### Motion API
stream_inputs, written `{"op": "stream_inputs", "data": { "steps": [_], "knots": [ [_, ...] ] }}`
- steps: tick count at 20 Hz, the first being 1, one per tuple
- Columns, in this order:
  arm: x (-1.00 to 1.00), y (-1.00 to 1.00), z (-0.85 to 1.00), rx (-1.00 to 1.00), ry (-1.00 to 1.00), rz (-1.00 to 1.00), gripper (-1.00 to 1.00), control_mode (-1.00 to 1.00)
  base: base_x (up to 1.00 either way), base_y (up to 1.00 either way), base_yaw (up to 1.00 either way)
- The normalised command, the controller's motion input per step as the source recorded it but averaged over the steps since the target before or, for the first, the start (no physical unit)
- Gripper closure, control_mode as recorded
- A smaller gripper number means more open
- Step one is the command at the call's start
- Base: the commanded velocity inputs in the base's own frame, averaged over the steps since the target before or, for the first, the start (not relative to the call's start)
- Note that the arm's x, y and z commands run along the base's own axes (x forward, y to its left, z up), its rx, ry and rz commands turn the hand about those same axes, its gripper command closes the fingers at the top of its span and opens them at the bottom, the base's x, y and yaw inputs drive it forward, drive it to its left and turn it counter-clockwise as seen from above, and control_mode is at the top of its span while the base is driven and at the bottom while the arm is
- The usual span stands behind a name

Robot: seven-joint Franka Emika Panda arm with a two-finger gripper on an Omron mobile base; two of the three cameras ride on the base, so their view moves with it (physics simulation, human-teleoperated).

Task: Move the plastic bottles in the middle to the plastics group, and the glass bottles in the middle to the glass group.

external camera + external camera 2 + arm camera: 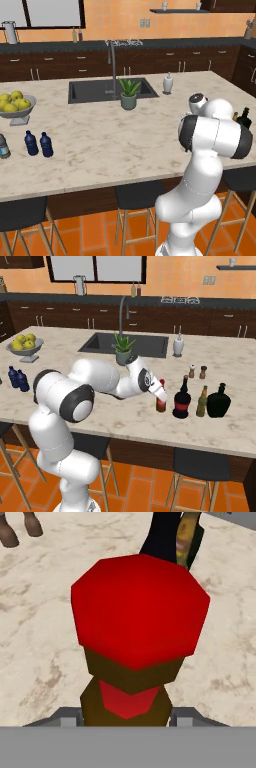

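Brown bottle: glass, red-capped, clamped in the gripper at counter level just left of the black bottle, near the glass group; step, delivery; next, likely set down and release.

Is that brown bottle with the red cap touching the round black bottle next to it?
Apart. In the right base view, pale counter shows between the brown bottle and the black bottle, which stands to its right.
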Motion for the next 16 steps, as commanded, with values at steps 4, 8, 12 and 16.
{"op": "stream_inputs", "data": {
  "steps": [4, 8, 12, 16],
  "knots": [
    [-0.01, 0.00, -0.49, 0.00, 0.00, -0.02, 1.00, -1.00, 0.00, 0.00, 0.00],
    [-0.09, 0.00, -0.33, 0.02, -0.06, -0.02, 1.00, -1.00, 0.00, 0.00, 0.00],
    [-0.12, 0.00, -0.23, 0.03, -0.09, -0.02, 1.00, -1.00, 0.00, 0.00, 0.00],
    [0.04, -0.05, 0.02, 0.01, -0.07, -0.02, 1.00, -1.00, 0.00, 0.00, 0.00]
  ]
}}
